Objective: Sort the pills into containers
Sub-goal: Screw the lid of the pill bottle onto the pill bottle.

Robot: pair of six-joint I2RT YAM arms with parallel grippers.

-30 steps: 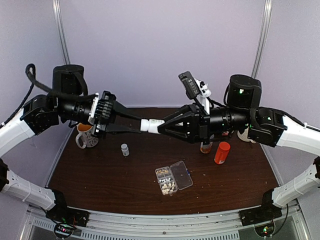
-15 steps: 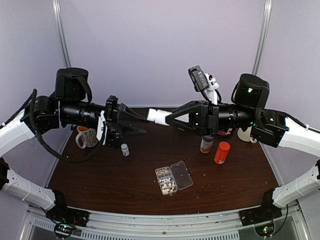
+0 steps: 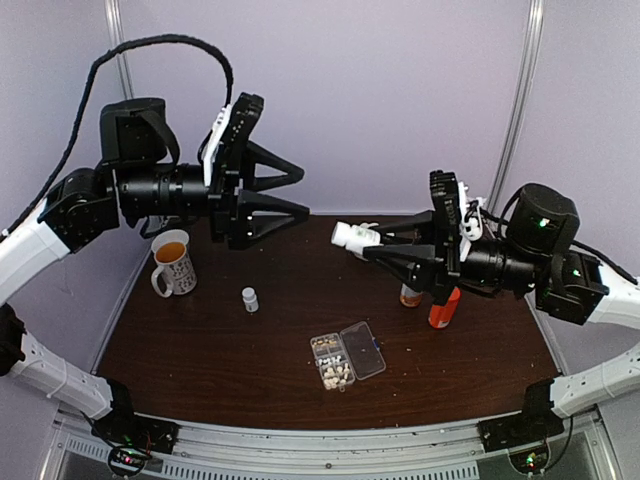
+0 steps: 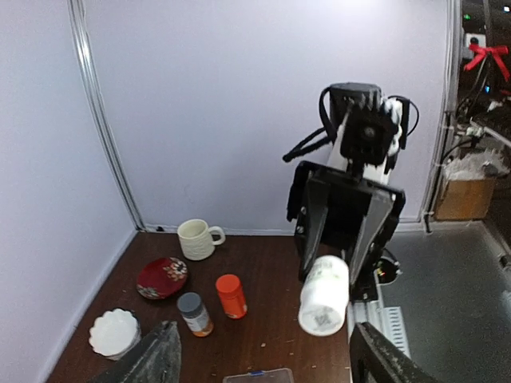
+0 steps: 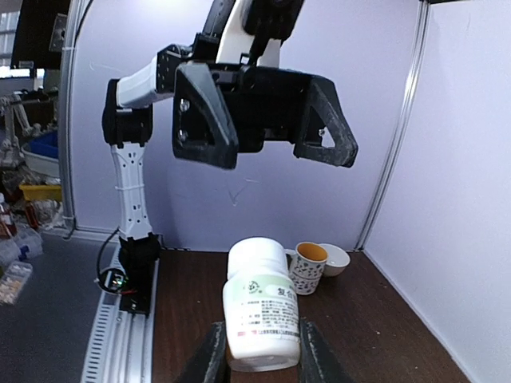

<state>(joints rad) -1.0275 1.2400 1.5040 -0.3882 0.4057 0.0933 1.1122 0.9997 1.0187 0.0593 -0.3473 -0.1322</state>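
Left tool [image 3: 305, 192] is hanging wide open, gripping nothing, raised high over the left back of the desk [image 3: 200, 350]; right tool [image 3: 372, 243] is clamping a white bottle [image 3: 348, 236] by one end, holding it in the air, roughly level and pointing toward the left tool. Pills [image 3: 338, 372] are lying in the cells [image 3: 328, 352] of the clear box [image 3: 322, 341], which is sitting with its lid [image 3: 363, 350] open on the desk's front middle, well apart from both tools.
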